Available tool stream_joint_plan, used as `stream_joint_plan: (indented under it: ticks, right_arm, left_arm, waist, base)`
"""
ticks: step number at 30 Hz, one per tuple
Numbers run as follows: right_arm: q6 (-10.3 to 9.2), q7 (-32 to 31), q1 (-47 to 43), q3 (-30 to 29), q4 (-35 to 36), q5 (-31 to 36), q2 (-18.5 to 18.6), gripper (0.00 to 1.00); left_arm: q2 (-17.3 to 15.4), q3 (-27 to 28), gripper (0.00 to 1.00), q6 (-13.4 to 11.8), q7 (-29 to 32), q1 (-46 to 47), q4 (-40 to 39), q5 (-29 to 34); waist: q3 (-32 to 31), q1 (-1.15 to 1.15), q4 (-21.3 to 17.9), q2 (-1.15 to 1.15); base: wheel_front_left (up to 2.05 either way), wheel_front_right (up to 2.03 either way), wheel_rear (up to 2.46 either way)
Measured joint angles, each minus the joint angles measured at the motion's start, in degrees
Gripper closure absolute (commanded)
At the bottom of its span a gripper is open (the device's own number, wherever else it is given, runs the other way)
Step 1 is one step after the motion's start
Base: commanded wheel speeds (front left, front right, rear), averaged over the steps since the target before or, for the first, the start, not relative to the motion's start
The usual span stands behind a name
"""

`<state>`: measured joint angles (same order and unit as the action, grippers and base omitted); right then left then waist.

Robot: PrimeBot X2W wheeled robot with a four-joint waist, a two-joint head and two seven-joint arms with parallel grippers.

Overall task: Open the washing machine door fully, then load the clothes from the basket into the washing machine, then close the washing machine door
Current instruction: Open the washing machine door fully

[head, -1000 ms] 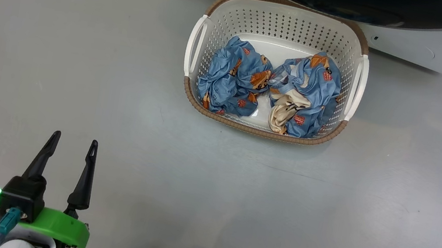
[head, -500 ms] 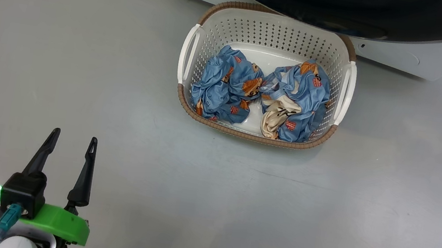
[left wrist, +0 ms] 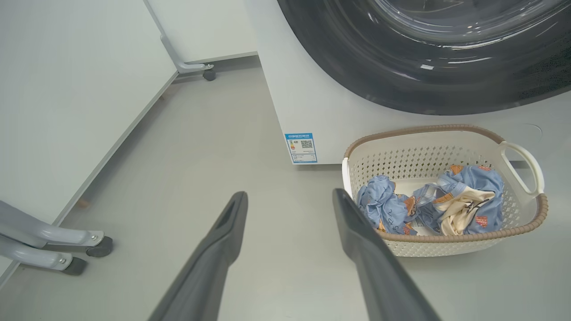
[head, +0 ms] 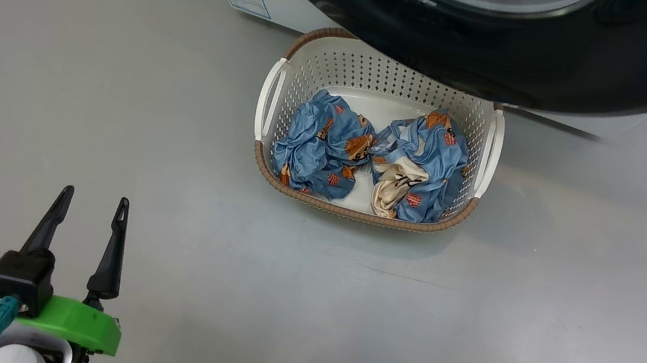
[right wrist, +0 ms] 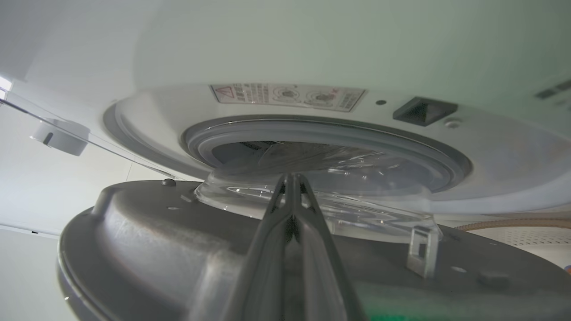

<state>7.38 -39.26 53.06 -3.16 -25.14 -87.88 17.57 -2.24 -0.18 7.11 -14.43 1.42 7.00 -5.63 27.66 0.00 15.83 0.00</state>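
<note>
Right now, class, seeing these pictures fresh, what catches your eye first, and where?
The glossy black washing machine door looms across the top of the head view, overhanging the far rim of the basket. In that cream basket on the grey floor lie two crumpled heaps of blue bear-print clothes. The left tool stands open at lower left.

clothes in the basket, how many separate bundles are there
2. One blue bear-print bundle lies in the left half of the basket; the other bundle, with cream cloth showing, lies in the right half. Each may hold more than one garment.
</note>
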Motion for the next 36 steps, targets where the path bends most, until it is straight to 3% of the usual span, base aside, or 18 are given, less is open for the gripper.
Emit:
stream_joint_plan:
  ticks: [15,36]
  right_arm:
    - [0.01,-3.5,-11.0,6.7,-0.3,-0.2,-6.5,1.0]
    - [0.0,-7.9,-25.3,16.6,5.6,-0.7,-12.3,1.0]
  left_arm:
    - [0.3,3.5,0.0,-1.1,0.0,-0.1,-0.2,-1.3]
    - [0.3,1.7,0.0,-1.2,0.0,-5.1,-0.1,-3.7]
  waist:
    - [-7.8,0.0,-2.3,0.0]
    - [-19.9,0.0,-4.6,0.0]
  base:
    - [0.0,0.0,0.0]
    - [0.0,0.0,0.0]
